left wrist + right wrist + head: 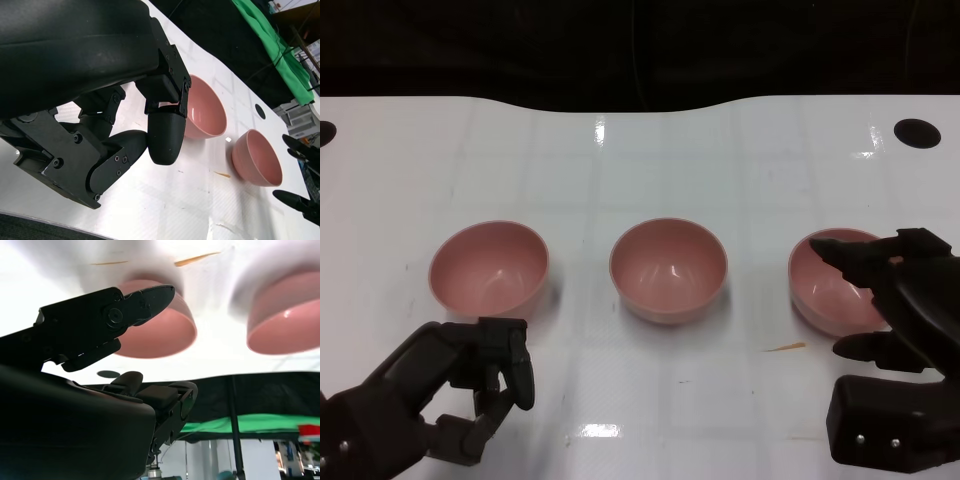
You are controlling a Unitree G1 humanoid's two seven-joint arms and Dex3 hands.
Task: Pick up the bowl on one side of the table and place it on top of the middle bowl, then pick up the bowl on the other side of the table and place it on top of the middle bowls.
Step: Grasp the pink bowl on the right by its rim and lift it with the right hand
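Pink bowls, three in a row on the white table (650, 390), and the one that matters now lies just ahead of my right hand (895, 300). My right hand is spread wide and holds nothing; its fingers (840, 248) reach over the near rim of the right bowl (820, 285), with another fingertip low beside the bowl's near wall, so the rim sits between them, though I cannot tell whether they touch it. The bowl is round, so no axis governs the grasp. From that hand the middle bowl (668, 268) lies off toward my left, well apart. My left hand (470, 385) hangs with its fingers curled in on nothing, short of the left bowl (488, 268). All three bowls look empty. I judge the right hand nearer its bowl.
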